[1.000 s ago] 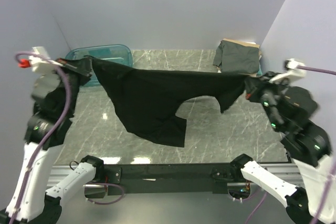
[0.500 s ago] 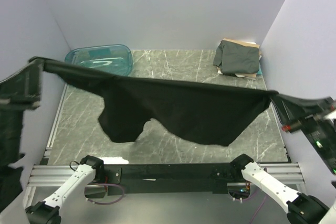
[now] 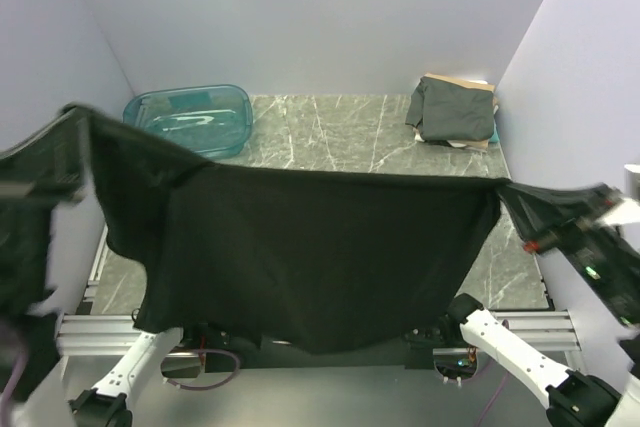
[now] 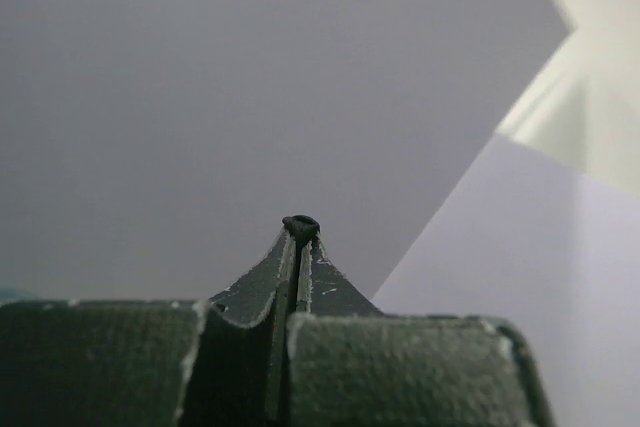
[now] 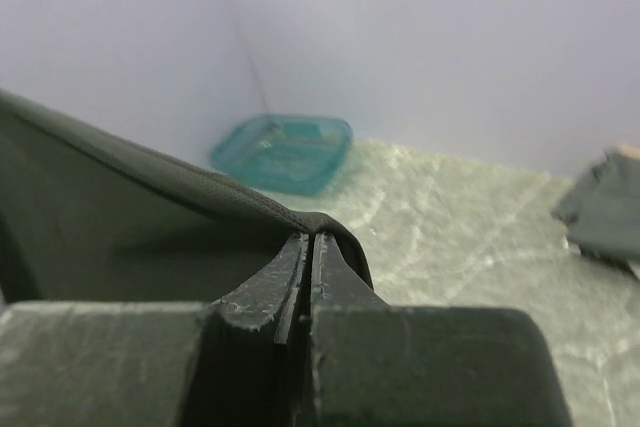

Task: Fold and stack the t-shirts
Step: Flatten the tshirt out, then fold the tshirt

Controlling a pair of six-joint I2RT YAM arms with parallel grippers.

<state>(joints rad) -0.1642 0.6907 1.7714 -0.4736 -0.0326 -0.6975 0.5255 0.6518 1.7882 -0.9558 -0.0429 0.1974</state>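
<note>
Right, nearest first: left gripper (image 4: pixel 300 230) has its jaws pressed together, only a small dark nub of cloth showing at the tips in the left wrist view. Right gripper (image 5: pixel 308 240) is likewise clamped, a rolled black edge pinched between its fingers. Black t-shirt (image 3: pixel 310 247) hangs stretched between the two grippers, top edge near taut, body dropping as a wide curtain that hides the middle of the table's front edge. Plain matte black, no print seen, lower edge uneven with a soft bulge low in the middle

Handling judgement: light, limp cloth with no stiffness, so it takes whatever shape the grippers give it. Best held at two corners of one edge, as now; the left pinch looks thin and could slip if pulled harder

Beyond the shirt, worktop (image 3: pixel 340 137) is grey-green marble pattern. Further out ahead of the left gripper sits a teal bin (image 3: pixel 190 117). Far ahead of the right gripper a folded grey-green t-shirt (image 3: pixel 452 110) lies on a tan layer (image 3: pixel 462 81), well apart from the held shirt
</note>
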